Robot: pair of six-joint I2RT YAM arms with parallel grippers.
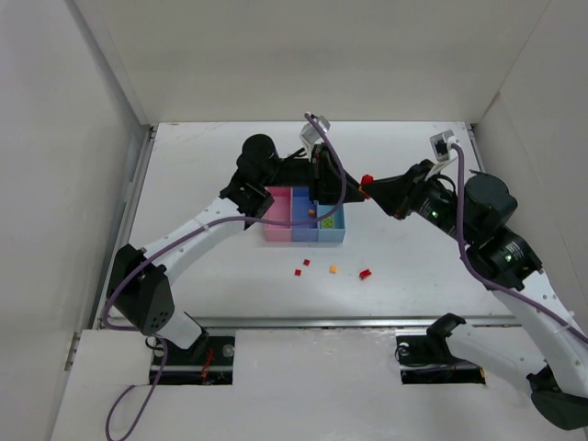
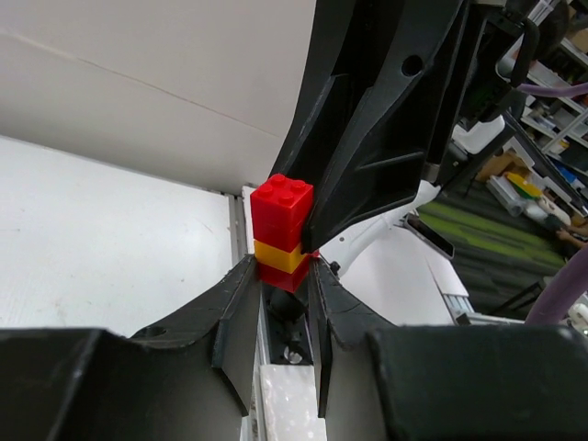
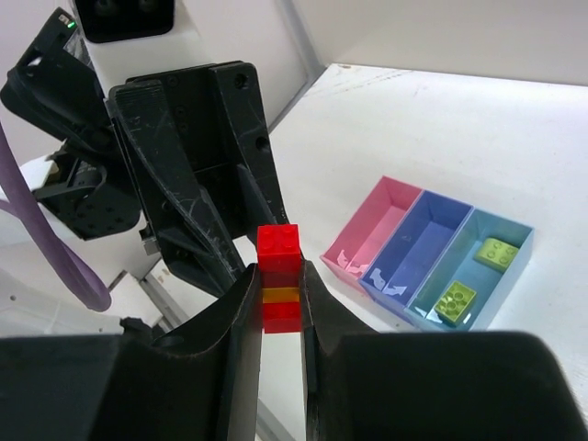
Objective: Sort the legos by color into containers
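An upright stack of legos [image 2: 282,230], red with one yellow layer, hangs above the table to the right of the containers [image 1: 303,216]. My left gripper [image 2: 283,276] is shut on its bottom red brick. My right gripper [image 3: 279,287] is shut on the same lego stack [image 3: 279,276] around its middle, and the top red brick stands free. In the top view both grippers meet at the lego stack [image 1: 367,181]. The pink bin [image 3: 372,230], blue-violet bin [image 3: 418,248] and light blue bin [image 3: 514,248] sit in a row. Two yellow-green bricks [image 3: 497,253] lie in the light blue one.
Loose legos lie on the table in front of the bins: two small red ones [image 1: 301,267], an orange one [image 1: 333,269] and another red one [image 1: 365,274]. White walls close the table on the left, back and right.
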